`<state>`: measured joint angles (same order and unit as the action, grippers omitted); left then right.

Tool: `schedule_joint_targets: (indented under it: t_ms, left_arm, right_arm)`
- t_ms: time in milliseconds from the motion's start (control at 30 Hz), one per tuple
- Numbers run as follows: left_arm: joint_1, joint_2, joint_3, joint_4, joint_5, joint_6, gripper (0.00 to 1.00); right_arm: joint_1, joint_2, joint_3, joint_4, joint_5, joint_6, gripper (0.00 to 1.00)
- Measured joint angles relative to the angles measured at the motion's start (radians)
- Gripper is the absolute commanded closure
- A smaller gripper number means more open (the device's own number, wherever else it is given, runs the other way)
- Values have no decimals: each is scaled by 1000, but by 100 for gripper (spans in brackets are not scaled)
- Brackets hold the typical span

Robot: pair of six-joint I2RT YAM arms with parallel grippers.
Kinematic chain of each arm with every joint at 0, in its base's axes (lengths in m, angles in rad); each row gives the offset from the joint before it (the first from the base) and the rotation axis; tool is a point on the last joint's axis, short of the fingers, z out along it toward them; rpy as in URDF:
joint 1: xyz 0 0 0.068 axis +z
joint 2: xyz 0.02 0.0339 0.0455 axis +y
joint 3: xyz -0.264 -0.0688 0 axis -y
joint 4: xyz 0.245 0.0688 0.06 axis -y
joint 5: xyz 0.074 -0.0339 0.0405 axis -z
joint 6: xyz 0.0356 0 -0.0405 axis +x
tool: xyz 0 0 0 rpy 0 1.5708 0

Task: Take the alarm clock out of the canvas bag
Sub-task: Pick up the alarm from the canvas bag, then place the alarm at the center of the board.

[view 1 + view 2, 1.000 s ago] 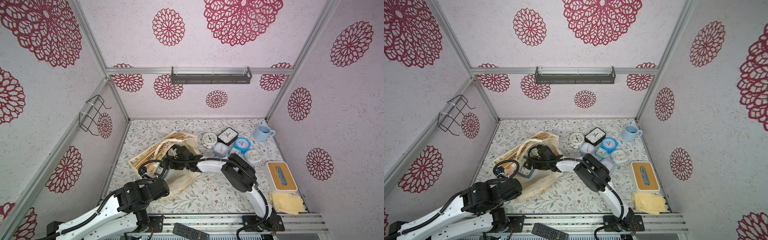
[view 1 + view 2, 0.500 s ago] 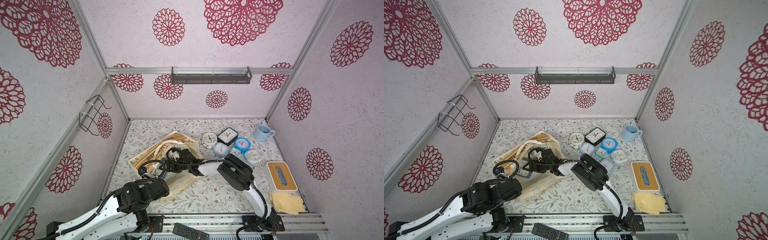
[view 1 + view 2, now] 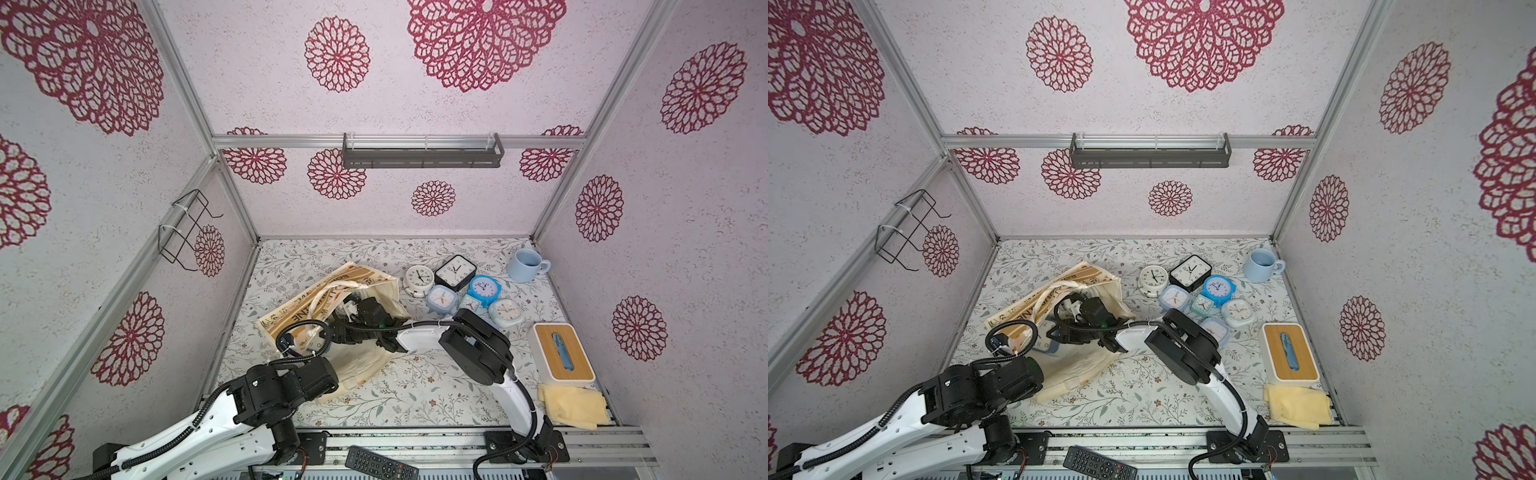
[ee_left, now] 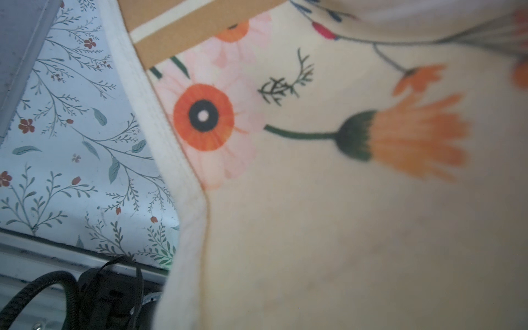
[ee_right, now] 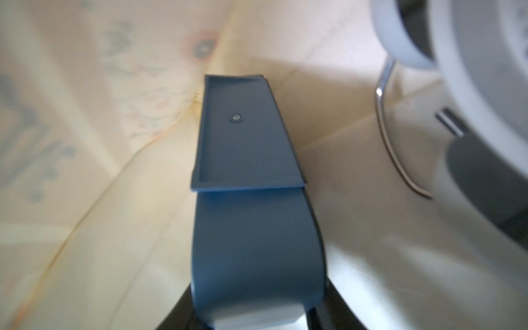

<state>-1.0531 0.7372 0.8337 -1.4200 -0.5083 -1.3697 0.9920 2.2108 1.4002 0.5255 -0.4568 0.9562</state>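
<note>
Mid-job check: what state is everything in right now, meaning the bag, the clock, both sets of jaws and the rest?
canvas bag: lying on the table, mouth open, right arm reaching in.
alarm clock: inside the bag, between the right jaws.
left gripper: jaws shut, at the bag's edge.
right gripper: inside the bag, jaws partly open, whether closing unclear.
mug: upright.
loose clocks: clustered on the table, faces up.

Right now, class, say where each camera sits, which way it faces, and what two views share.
Both top views: high in front, facing down towards the back wall; left arm, right arm, canvas bag.
Left wrist: on the left arm, against the bag's flower print; a black cable shows.
Right wrist: inside the bag, along the blue alarm clock between the black gripper fingers towards a white alarm clock.
All share the bag.
</note>
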Motion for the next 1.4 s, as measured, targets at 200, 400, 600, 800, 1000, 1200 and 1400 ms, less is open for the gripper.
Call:
schedule_joint_targets:
  t_ms: [200, 400, 600, 800, 1000, 1200, 1400]
  left_arm:
    - [5, -24, 54, -37, -26, -38, 100]
    - [23, -23, 161, -113, -59, -82, 100]
    - [51, -6, 195, -160, -78, -86, 100]
    - [82, 4, 195, -167, -79, -73, 100]
    - [113, 5, 195, -167, -74, -47, 100]
    - [124, 10, 195, -167, -67, -29, 100]
    - [133, 19, 195, -165, -59, -11, 100]
  right_arm:
    - [6, -166, -64, -141, 51, -68, 61]
    - [13, -381, -156, -321, 59, -163, 63]
    - [24, -658, -265, -527, 40, -271, 64]
    - [25, -929, -282, -738, 31, -357, 66]
    - [-59, -1146, -281, -922, 81, -385, 68]
    - [-162, -1279, -233, -1012, 177, -389, 68]
    - [-252, -1325, -236, -1015, 274, -362, 67]
